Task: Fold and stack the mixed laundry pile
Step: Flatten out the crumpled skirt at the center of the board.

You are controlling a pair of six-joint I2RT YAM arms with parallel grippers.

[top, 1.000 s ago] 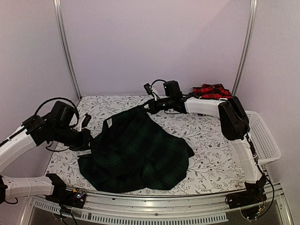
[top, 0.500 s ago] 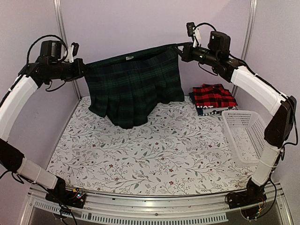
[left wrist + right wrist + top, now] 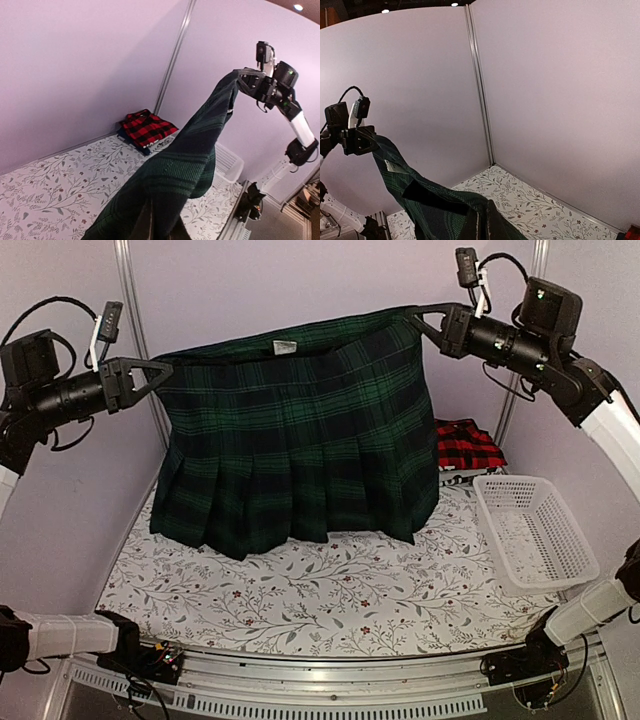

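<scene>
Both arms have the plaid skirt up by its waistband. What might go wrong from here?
The left gripper and right gripper pinch the plaid skirt only at its waistband corners; pulling wider may slip one free. Its right edge hangs near the red checked shirt and basket; lowering may cover them.

You now hold the plaid skirt (image 3: 300,440) up off the table (image 3: 330,600), where its lower part still lay a second ago. Your left gripper (image 3: 163,366) is up in the upper left of the frame and your right gripper (image 3: 422,312) in the upper right. They are farther apart than before, and the skirt hangs spread wide between them.
</scene>
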